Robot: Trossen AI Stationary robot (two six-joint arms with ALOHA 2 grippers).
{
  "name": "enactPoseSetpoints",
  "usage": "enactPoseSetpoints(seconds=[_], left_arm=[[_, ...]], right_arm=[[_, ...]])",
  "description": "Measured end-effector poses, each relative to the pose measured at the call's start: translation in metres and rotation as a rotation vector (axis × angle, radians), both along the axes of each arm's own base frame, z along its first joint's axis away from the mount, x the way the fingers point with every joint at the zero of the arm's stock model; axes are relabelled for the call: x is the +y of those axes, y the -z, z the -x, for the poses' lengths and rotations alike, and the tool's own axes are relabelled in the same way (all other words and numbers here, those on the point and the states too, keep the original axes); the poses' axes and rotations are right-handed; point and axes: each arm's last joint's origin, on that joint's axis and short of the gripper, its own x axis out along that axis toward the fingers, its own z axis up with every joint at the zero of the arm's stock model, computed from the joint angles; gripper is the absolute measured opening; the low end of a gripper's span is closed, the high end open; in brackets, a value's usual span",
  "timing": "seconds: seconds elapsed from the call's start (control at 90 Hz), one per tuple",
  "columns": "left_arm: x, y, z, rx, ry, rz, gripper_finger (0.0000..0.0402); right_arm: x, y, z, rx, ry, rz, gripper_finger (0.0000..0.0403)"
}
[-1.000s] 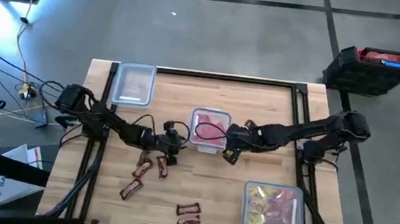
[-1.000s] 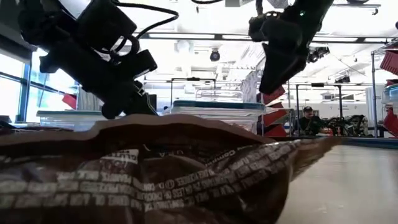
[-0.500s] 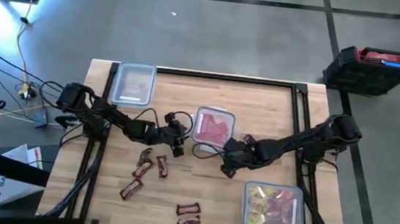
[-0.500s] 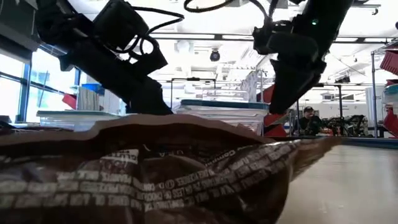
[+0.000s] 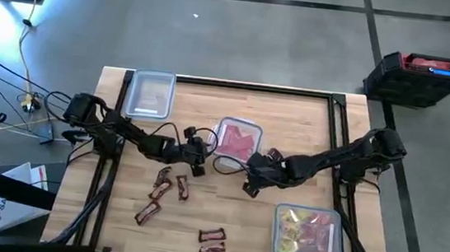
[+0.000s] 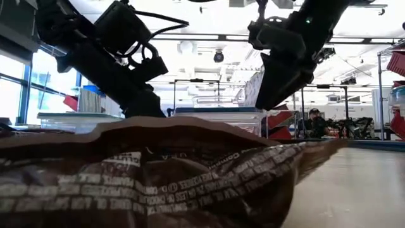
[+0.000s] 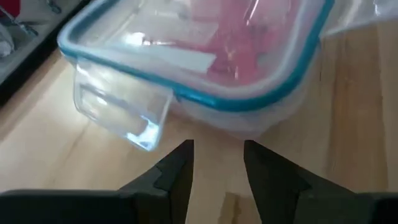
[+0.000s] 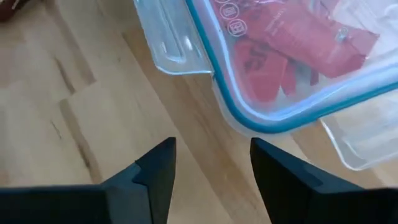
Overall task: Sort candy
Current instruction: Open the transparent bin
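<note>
We see left gripper (image 7: 216, 163) and right gripper (image 8: 212, 163) both empty, fingers parted, just short of red-candy container (image 5: 236, 140). Brown bars (image 5: 168, 185) loose near left gripper. Risk: either gripper nudging container, spilling red candy (image 8: 292, 46).

Three clear containers (image 5: 237, 140) stand on the worktop (image 5: 307, 134). Six dark brown mini bars (image 5: 213, 242) lie loose near the red-filled middle container, two arms working.
</note>
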Motion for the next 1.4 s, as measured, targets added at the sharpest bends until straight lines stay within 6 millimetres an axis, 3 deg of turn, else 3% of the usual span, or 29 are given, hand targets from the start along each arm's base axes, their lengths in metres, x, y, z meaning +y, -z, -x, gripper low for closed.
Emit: enactPoseSetpoints(seconds=[0.222,0.4,0.5,0.633,0.789,1.033,1.167,1.4], left_arm=[[-0.007,0.004,0.008,0.1,0.077,0.131,0.0126],[-0.019,-0.042,0.005,-0.006,0.147,0.227,0.0126],[-0.021,-0.058,0.01,-0.053,0.131,0.133,0.0126],[-0.009,-0.067,0.013,-0.08,-0.05,-0.088,0.0126],[0.02,-0.06,0.006,-0.063,-0.11,-0.076,0.0126],[0.057,-0.03,-0.009,-0.042,-0.132,0.009,0.0126],[0.059,-0.015,-0.016,-0.05,-0.094,0.065,0.0126],[0.049,-0.009,-0.022,-0.085,-0.064,0.08,0.0126]], right_arm=[[0.0,-0.012,0.004,-0.019,-0.014,-0.049,0.0177],[-0.007,-0.043,0.018,-0.058,0.006,0.036,0.0177],[-0.02,-0.049,0.03,0.008,0.038,0.086,0.0177],[-0.037,-0.044,0.04,0.137,0.05,0.11,0.0172],[-0.053,-0.029,0.038,0.171,0.0,0.137,0.0154],[-0.073,-0.007,0.035,0.106,-0.025,0.103,0.0134],[-0.081,0.001,0.038,0.112,-0.01,0.11,0.0133],[-0.086,0.011,0.038,0.083,-0.056,0.12,0.0133]])
